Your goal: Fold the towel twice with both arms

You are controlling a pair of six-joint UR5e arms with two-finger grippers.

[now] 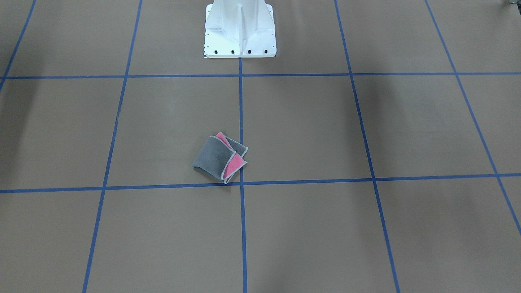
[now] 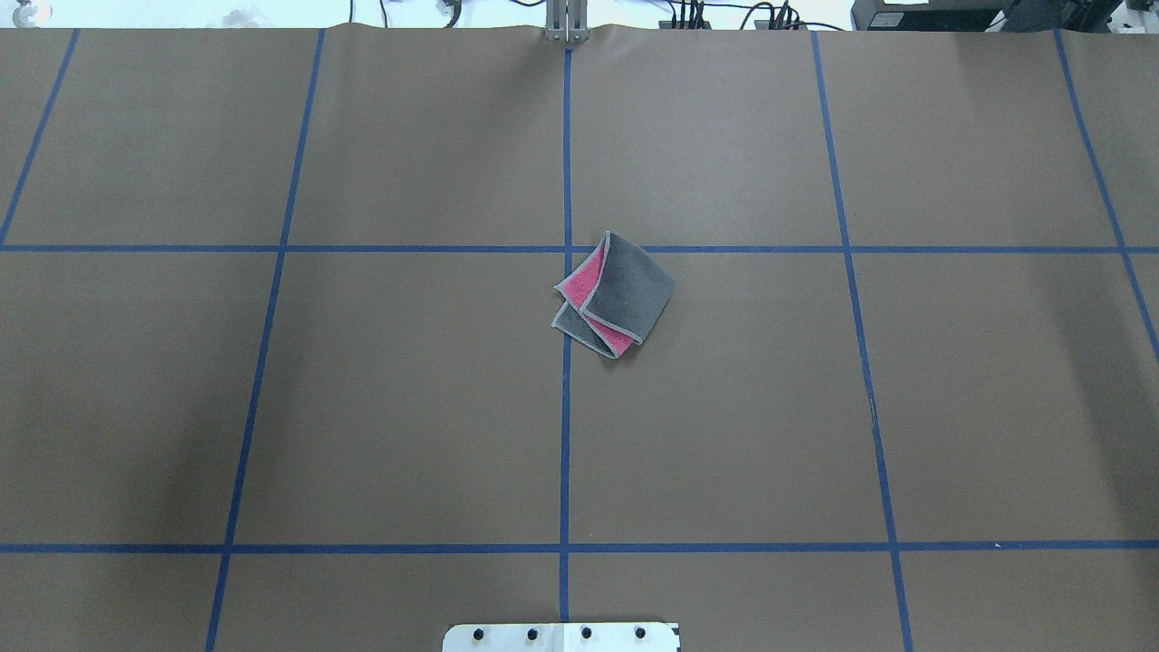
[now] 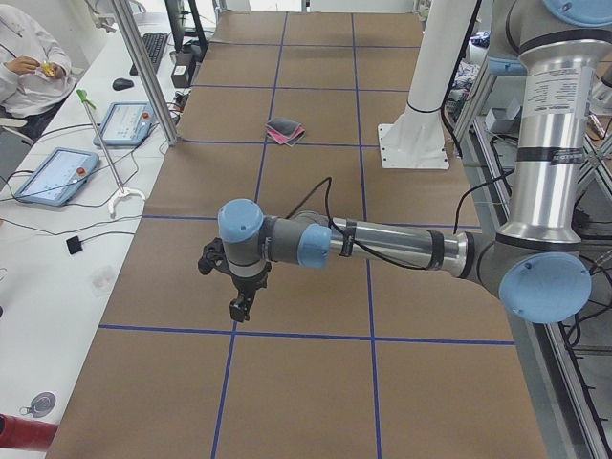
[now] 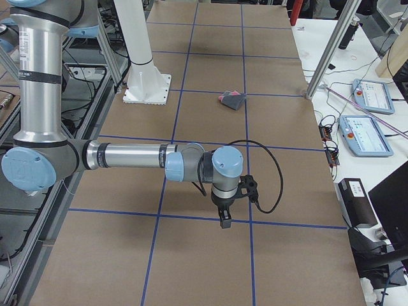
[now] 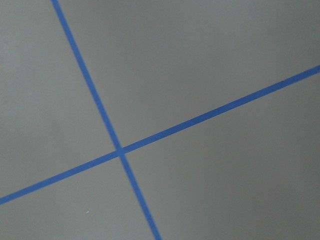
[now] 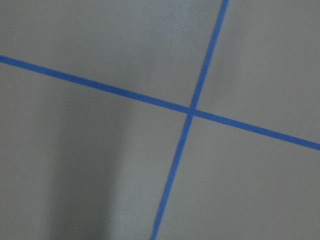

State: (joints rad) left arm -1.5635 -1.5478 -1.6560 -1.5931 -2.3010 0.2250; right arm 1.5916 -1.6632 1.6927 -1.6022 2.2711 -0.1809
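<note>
The towel (image 1: 215, 158) lies folded into a small skewed packet near the table's middle, dark grey on top with pink strips and a light-grey hem showing. It also shows in the overhead view (image 2: 625, 290) and small in both side views (image 3: 284, 130) (image 4: 233, 99). Neither arm touches it. My left gripper (image 3: 237, 311) hangs over bare paper far from the towel, pointing down. My right gripper (image 4: 225, 221) hangs likewise at the opposite end. Both show only in side views, so I cannot tell whether they are open or shut. The wrist views hold only brown paper and blue tape crossings.
The white pedestal (image 1: 240, 32) stands bolted behind the towel. Blue tape lines (image 2: 565, 407) grid the brown paper. A side bench carries tablets (image 3: 53, 177) (image 4: 366, 135), cables and a metal post (image 3: 143, 67). A person (image 3: 29, 57) sits at the bench's far end.
</note>
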